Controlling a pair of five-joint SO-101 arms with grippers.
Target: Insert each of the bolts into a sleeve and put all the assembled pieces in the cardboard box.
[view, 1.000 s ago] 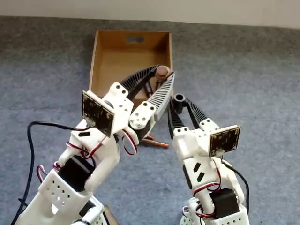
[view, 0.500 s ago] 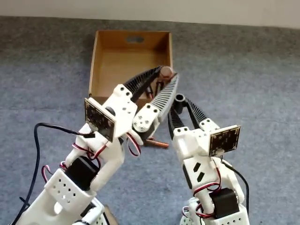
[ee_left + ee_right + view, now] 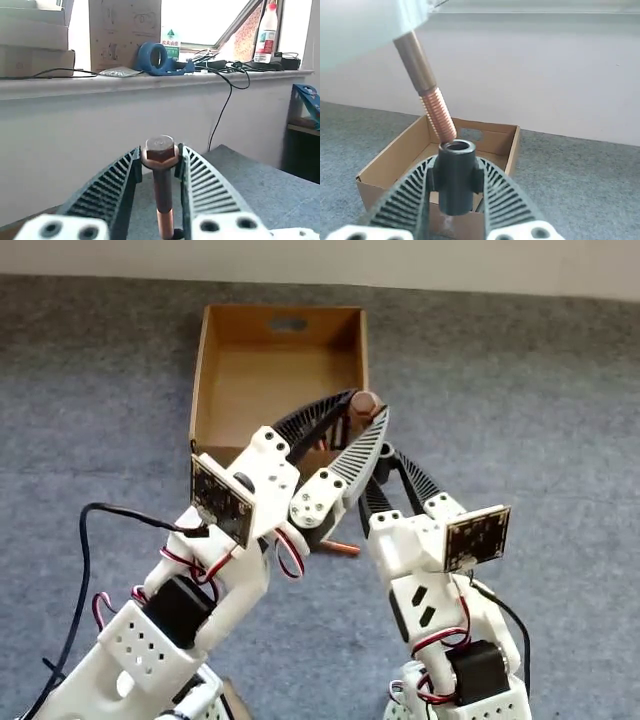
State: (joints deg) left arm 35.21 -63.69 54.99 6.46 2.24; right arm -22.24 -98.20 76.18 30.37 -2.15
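The left gripper [image 3: 361,416] clamps the copper bolt [image 3: 163,200] by its head, tilting its threaded tip into the mouth of the dark sleeve [image 3: 454,192], which the right gripper [image 3: 455,167] pinches upright near the cardboard box [image 3: 208,380].

Crowded above the near right corner of the cardboard box [image 3: 200,380]: left tool [image 3: 366,405] clamped on a copper bolt [image 3: 427,95], tilted down to the mouth of the black sleeve [image 3: 454,197] gripped in the right tool [image 3: 456,167] just beneath, the gap between them closed. Walled in on all sides, yet open from above over the far half of the box floor. Under the left arm, a loose bolt [image 3: 343,549] lying on the bench [image 3: 520,390]. Beside that arm's base, a looping black cable [image 3: 80,560]. Wide free bench right and left of the box.
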